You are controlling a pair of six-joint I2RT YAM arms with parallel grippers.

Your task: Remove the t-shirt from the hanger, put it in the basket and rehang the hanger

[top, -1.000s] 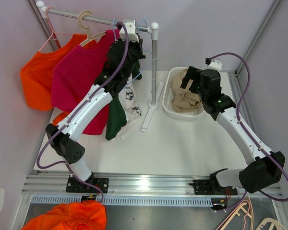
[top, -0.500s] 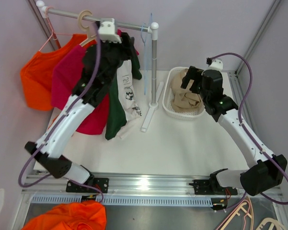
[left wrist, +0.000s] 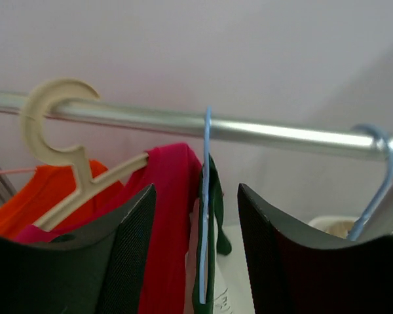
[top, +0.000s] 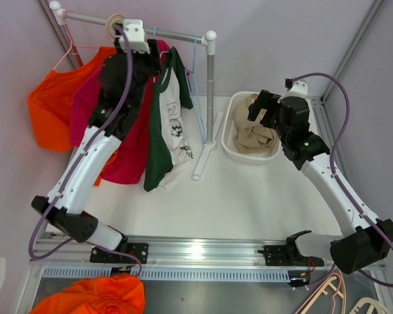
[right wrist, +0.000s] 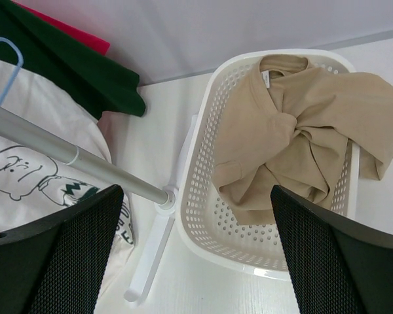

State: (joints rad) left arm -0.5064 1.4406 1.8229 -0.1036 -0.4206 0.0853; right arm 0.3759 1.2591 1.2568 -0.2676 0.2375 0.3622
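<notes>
1. Near edge: an orange cloth (top: 92,296) is bunched below the arm bases, off the table (top: 249,196).
2. Right gripper (right wrist: 196,196): jaws spread wide, nothing held, hanging above the white basket (top: 230,140).
3. A beige shirt (right wrist: 295,131) lies crumpled in the basket.
4. The t-shirt (top: 170,124), green with a white cartoon-print front, hangs on the blue hanger (left wrist: 205,150). Its lower hem drapes onto the table beside the rack post.
5. Left gripper (left wrist: 195,196): raised to the rail (left wrist: 281,134), jaws half open, gripping nothing. The blue hanger's hook stands in the gap, with neither finger touching it.
6. Just left of it a red shirt (top: 128,144) hangs on a cream hanger (left wrist: 59,140).
7. Far left an orange shirt (top: 49,111) hangs on the same rail.
</notes>
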